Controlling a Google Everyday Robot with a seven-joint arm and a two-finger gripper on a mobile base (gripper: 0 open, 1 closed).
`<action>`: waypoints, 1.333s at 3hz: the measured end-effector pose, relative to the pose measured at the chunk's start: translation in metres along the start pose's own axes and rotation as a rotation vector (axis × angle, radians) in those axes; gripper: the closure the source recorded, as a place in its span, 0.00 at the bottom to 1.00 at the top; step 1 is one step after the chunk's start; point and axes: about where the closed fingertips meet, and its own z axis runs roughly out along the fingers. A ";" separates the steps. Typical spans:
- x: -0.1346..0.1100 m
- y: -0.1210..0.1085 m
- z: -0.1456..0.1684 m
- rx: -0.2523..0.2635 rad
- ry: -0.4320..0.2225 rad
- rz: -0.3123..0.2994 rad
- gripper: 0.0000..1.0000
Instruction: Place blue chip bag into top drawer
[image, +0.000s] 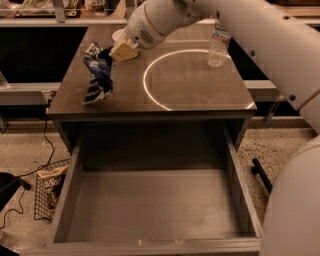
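the white arm's tan-fingered gripper (120, 51) hangs over the back left part of the cabinet, its fingers pinched together on the upper end of the small crumpled dark-blue and white foil chip bag (100, 76). the bag dangles below and just left of the gripper, its long axis close to upright. its lower end is right at the dark wooden cabinet top (200, 92), and i can't tell whether it touches.

from there, the wide grey-brown wooden top drawer (150, 210) lies toward me and lower down, pulled fully open, its flat floor bare. to my eye that's what the coming move turns on: the bag sits over the left part of the top, to the right of the drawer's left wall, so it wants carrying forward past the front lip and a little to the right before it goes down.

a clear plastic water bottle (218, 45) stands well off at the far right. a brown snack bag (50, 182) lies in a black wire basket (41, 207) on the floor, left of the drawer.
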 end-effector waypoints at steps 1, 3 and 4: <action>-0.029 0.003 -0.044 0.052 0.047 -0.063 1.00; -0.050 0.048 -0.124 0.102 -0.012 -0.124 1.00; -0.030 0.083 -0.132 0.114 -0.113 -0.085 1.00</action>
